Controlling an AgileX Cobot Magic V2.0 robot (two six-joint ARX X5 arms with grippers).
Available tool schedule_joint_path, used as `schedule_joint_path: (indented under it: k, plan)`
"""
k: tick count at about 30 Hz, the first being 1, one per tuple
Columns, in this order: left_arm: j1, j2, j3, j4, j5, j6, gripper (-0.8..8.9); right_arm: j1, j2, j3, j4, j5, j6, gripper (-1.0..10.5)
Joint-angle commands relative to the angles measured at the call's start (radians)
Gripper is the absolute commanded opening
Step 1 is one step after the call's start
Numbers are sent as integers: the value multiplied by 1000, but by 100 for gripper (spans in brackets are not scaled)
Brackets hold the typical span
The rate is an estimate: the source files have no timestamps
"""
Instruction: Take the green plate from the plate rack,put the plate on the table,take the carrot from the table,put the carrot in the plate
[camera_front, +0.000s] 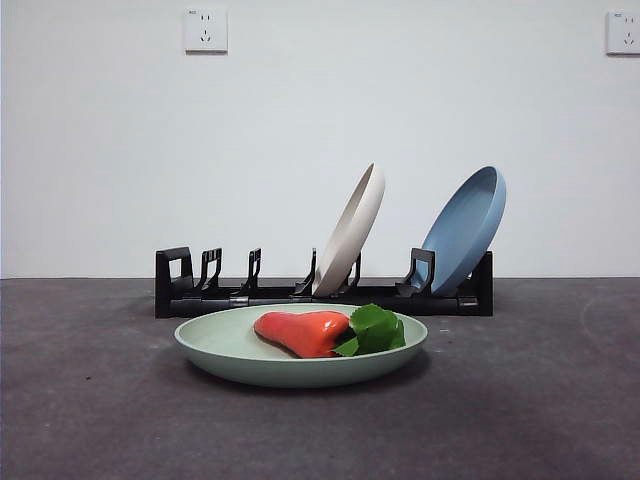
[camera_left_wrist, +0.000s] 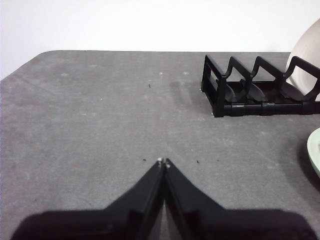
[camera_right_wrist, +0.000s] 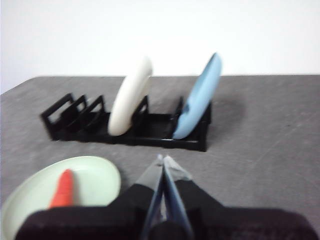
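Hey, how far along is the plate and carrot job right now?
It looks finished. The round pale green plate lies flat on the dark grey table in front of the black slotted plate rack, and the stubby orange-red carrot lies in it. Nothing is in hand: the left claw and right claw are shut and empty. Nothing seems left.

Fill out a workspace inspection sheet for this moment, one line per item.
Surface: dark grey table, matte, a few small specks.
Job's things: green plate flat on the table in front of the plate rack; carrot lying in it, leafy top beside the orange body.
Clutter: cream-white plate and blue plate leaning upright in the rack.
Grippers: left gripper jaws shut, holding nothing, over bare table away from the rack; right gripper jaws shut, holding nothing, near the green plate.
Cables: nothing seen.
Surroundings: white wall, two wall sockets.
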Motion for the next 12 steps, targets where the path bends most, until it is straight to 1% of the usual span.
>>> schedule_joint_path:
  k: [1,4,9,12]
  plan:
    - [4,-3,-13,4,4,-6,-3,-17,-64,-112,72,7,-7,1]
    - [4,-3,-13,4,4,-6,-4,-23,-129,-216,124,38,-2,1]
    - [4,-3,-13,4,4,-6,-3,-23,-201,-331,132,80,28,1]
    - [4,-3,-13,4,3,-6,-3,-23,-227,-374,133,82,48,1]
